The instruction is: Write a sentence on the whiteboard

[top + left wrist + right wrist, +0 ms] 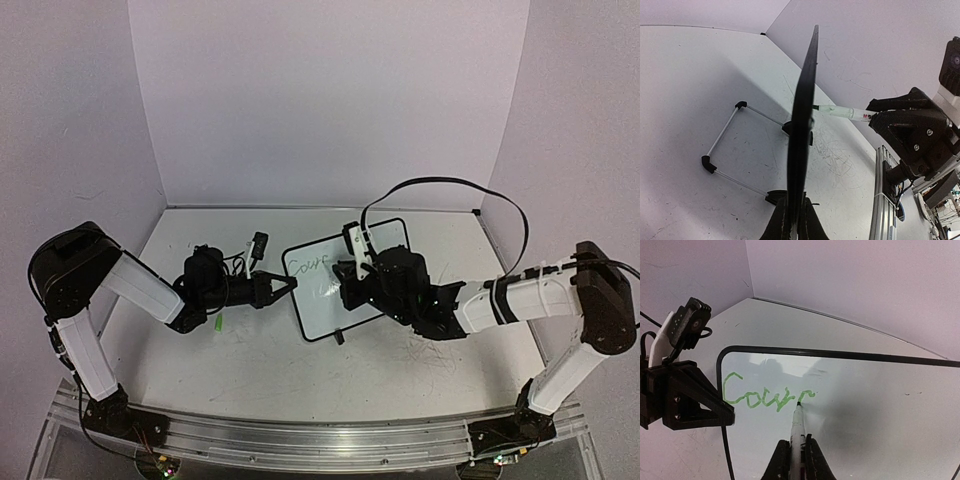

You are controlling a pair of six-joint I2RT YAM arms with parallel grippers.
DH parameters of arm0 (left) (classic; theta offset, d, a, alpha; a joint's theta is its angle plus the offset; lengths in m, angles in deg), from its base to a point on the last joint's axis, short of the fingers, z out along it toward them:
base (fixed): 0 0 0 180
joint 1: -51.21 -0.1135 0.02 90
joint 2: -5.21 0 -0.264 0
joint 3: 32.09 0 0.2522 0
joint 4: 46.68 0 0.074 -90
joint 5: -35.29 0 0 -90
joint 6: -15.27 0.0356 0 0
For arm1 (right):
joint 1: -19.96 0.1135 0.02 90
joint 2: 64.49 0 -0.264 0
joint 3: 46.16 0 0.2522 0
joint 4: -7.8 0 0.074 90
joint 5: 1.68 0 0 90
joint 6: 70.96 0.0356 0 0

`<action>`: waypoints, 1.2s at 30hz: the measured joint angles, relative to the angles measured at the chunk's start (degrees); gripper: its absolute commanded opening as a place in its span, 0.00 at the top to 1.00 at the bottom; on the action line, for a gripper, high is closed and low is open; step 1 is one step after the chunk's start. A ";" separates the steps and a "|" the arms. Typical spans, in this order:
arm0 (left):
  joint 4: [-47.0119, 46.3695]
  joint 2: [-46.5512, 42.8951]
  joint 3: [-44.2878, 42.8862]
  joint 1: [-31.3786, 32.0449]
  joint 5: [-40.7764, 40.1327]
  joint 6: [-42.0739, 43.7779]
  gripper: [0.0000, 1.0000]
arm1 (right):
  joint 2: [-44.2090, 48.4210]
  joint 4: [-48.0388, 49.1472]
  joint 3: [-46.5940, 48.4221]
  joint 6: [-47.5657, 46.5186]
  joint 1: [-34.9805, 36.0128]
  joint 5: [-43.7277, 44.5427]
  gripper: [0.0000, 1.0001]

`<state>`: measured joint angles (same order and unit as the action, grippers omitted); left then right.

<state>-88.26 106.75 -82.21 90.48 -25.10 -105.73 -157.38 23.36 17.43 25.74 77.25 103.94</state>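
Note:
The whiteboard [330,300] stands tilted on the table, black-framed; it shows edge-on in the left wrist view [805,115] and face-on in the right wrist view [865,405]. Green letters of the sentence [765,396], reading about "Cour", run along its upper left; they also show in the top view [308,266]. My left gripper [288,287] is shut on the board's left edge [796,220]. My right gripper [796,455] is shut on a white marker [798,432] whose tip touches the board at the last letter. The marker also shows in the left wrist view [840,112].
A green marker cap [217,324] lies on the table under my left arm. The board's wire stand with black feet [725,150] rests behind it. Grey scuff marks [840,155] cover the tabletop. Purple walls close the back and sides.

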 measured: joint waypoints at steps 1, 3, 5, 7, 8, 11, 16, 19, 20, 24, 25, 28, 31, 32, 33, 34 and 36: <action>0.08 0.00 0.00 0.00 -0.02 -0.01 1.00 | 0.01 -0.01 -0.16 0.02 0.00 -0.08 1.00; 0.28 -0.03 0.00 0.00 -0.04 -0.02 1.00 | 0.03 -0.02 -0.40 0.06 0.00 -0.24 1.00; 0.29 -0.03 0.00 0.00 -0.03 -0.02 1.00 | 0.14 -0.04 -0.51 0.20 0.00 -0.26 1.00; 0.29 -0.03 0.00 0.00 -0.03 -0.01 1.00 | 0.24 -0.05 -0.70 0.30 0.00 -0.15 1.00; 0.29 -0.03 0.00 0.00 -0.02 -0.02 1.00 | 0.29 -0.13 -0.79 0.35 0.00 -0.07 1.00; 0.29 -0.03 0.00 0.00 -0.03 -0.02 1.00 | 0.35 -0.26 -0.84 0.44 0.03 0.21 1.00; 0.29 -0.03 0.00 0.00 -0.03 -0.02 1.00 | 0.35 -0.24 -0.84 0.41 0.18 0.91 1.00; 0.29 -0.03 0.00 0.00 -0.03 -0.04 1.00 | 0.35 -0.24 -0.78 0.37 0.19 1.27 1.00; 0.29 -0.03 0.00 0.00 -0.03 -0.04 1.00 | 0.35 -0.24 -0.72 0.34 0.20 1.45 1.00; 0.29 -0.03 0.00 0.00 -0.01 -0.03 1.00 | 0.35 -0.28 -0.36 0.18 0.18 2.27 1.00; 0.27 -0.03 0.00 0.00 0.00 -0.04 1.00 | 0.35 -0.24 -0.24 0.08 0.16 2.50 1.00; 0.29 -0.03 0.00 0.00 0.02 -0.02 1.00 | 0.28 -0.27 0.28 -0.23 0.08 2.94 1.00; 0.29 -0.03 0.00 0.00 0.02 -0.04 1.00 | 0.19 -0.28 0.70 -0.59 -0.11 3.07 1.00; 0.29 -0.03 0.00 0.00 0.02 -0.04 1.00 | 0.16 -0.28 0.85 -0.70 -0.13 3.10 1.00; 0.29 -0.03 0.00 0.00 0.02 -0.04 1.00 | 0.07 -0.26 1.07 -0.82 -0.15 3.15 1.00; 0.29 -0.03 0.00 0.00 0.03 -0.04 1.00 | 0.01 -0.26 1.29 -0.91 -0.17 3.17 1.00; 0.29 -0.03 0.00 0.00 0.09 -0.01 1.00 | 0.00 -0.24 1.51 -1.00 -0.20 3.17 1.00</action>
<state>-87.97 106.73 -82.21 90.48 -25.01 -105.74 -157.38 23.11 18.95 24.73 77.06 107.11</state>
